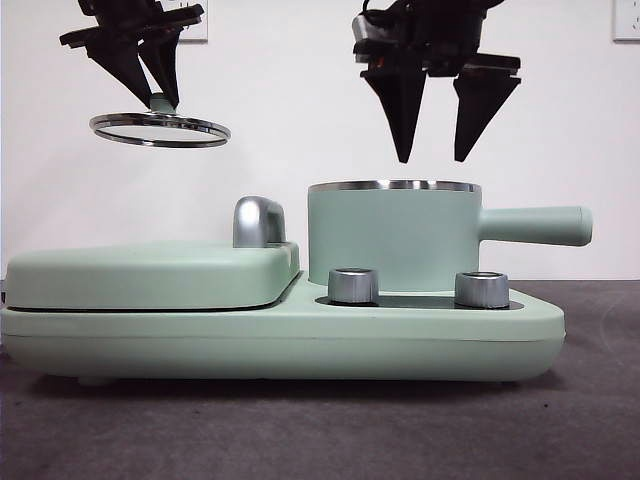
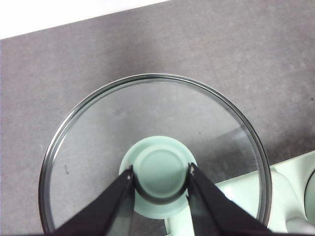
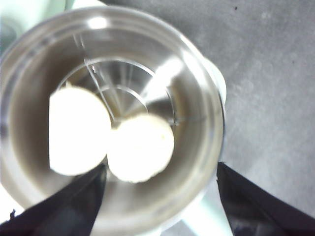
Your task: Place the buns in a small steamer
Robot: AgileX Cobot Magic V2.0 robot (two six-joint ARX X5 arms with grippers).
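Observation:
The small steamer (image 1: 395, 237) is a mint green pot with a steel rim and a long side handle, standing on the cooker base. In the right wrist view two pale buns (image 3: 78, 130) (image 3: 141, 146) lie side by side inside the steamer (image 3: 197, 73). My right gripper (image 1: 438, 150) hangs open and empty just above the pot's rim. My left gripper (image 1: 160, 100) is shut on the green knob (image 2: 160, 174) of the glass lid (image 1: 160, 130), held high at the upper left, away from the pot.
The flat mint green grill lid (image 1: 150, 272) with a chrome handle (image 1: 258, 220) covers the base's left side. Two steel knobs (image 1: 353, 285) (image 1: 482, 289) stand at the base's front. Dark grey table (image 1: 320, 430) surrounds the cooker.

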